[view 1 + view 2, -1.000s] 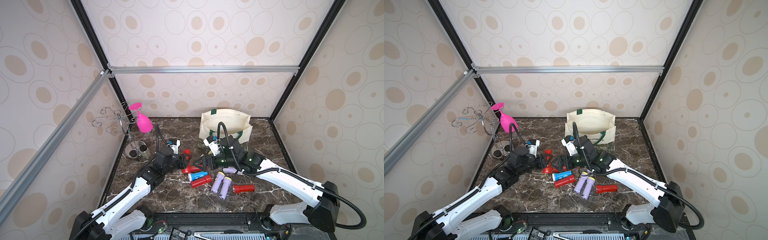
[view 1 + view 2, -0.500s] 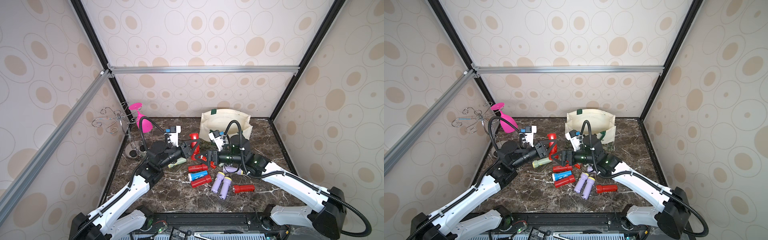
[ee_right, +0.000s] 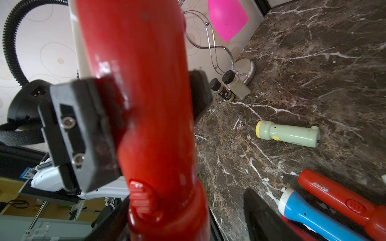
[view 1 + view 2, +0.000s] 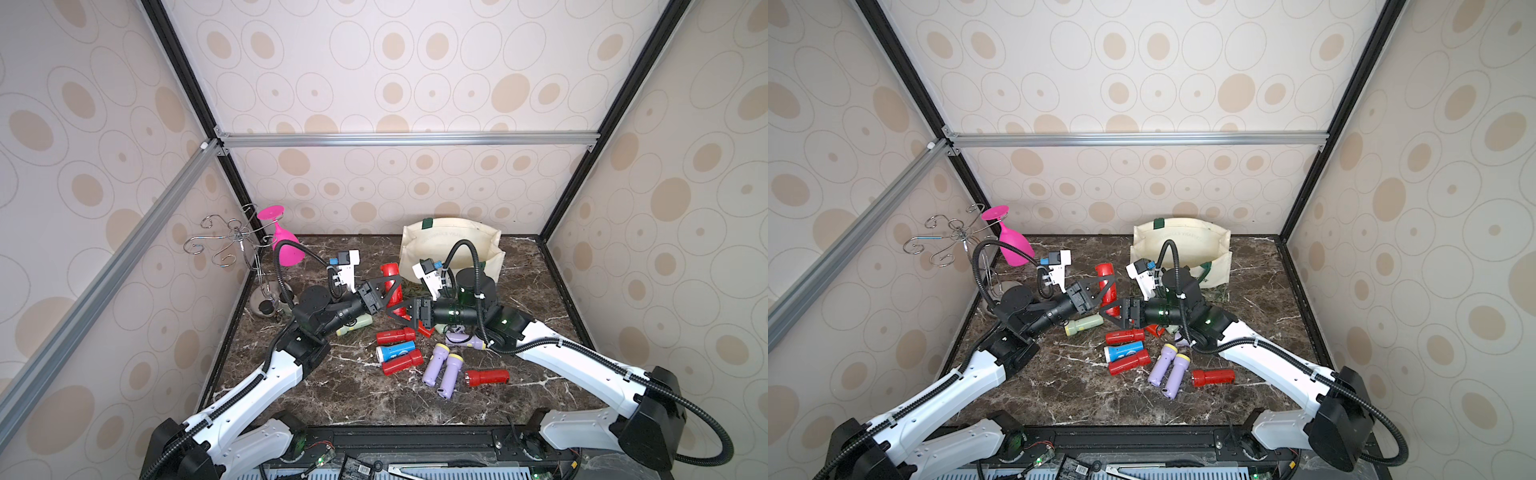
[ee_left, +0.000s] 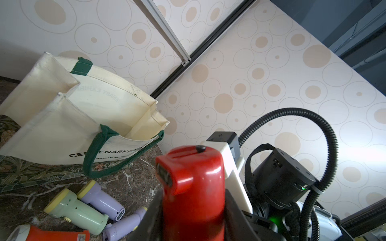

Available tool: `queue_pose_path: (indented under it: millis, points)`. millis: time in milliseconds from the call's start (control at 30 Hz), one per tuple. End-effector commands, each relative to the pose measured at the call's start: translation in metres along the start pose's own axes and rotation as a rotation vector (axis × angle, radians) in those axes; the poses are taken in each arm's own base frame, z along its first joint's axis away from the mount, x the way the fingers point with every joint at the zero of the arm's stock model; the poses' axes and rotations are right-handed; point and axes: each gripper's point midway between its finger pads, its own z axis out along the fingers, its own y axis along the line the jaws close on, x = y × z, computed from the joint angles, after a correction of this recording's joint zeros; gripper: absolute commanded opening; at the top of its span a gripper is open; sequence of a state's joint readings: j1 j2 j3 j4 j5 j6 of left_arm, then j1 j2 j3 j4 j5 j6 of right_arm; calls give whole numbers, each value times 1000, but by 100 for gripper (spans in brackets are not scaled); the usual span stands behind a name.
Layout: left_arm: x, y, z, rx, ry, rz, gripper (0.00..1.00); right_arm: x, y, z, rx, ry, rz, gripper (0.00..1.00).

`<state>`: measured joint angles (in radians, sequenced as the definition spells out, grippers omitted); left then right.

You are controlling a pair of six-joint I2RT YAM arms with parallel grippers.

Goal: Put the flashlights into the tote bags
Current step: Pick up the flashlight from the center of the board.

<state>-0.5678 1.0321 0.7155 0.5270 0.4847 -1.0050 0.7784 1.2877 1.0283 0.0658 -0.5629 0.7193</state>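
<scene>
A red flashlight stands upright in the air with my left gripper shut on its body. My right gripper is open around the wider lower end of the same flashlight; one finger stands apart from it. The cream tote bag stands open just behind, at the back. Several flashlights lie on the marble: red, blue, lilac, another red, pale green.
A pink goblet hangs on a wire rack in the back left corner. Two small jars stand by the rack's base. Patterned walls and black frame posts close in the marble table.
My left gripper has lifted the red flashlight off the table and carried it back toward the bag. My right gripper rose to meet it and its jaws have narrowed around the lower end.
</scene>
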Motion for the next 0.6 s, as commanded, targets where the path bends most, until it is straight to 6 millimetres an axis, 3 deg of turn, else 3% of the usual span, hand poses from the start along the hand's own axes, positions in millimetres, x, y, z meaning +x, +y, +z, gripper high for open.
queue_pose_path:
  millis: [0, 200, 567]
  points:
    - [-14, -24, -4, 83, -51, 9, 2, -15, 15, 0, -49, -29, -23, 70]
    - [-14, -23, -3, 78, -53, 5, 2, -17, 18, 3, -73, -23, -19, 63]
    - [-13, -17, 0, 68, -56, -6, 3, -19, 15, 0, -73, -23, -17, 26]
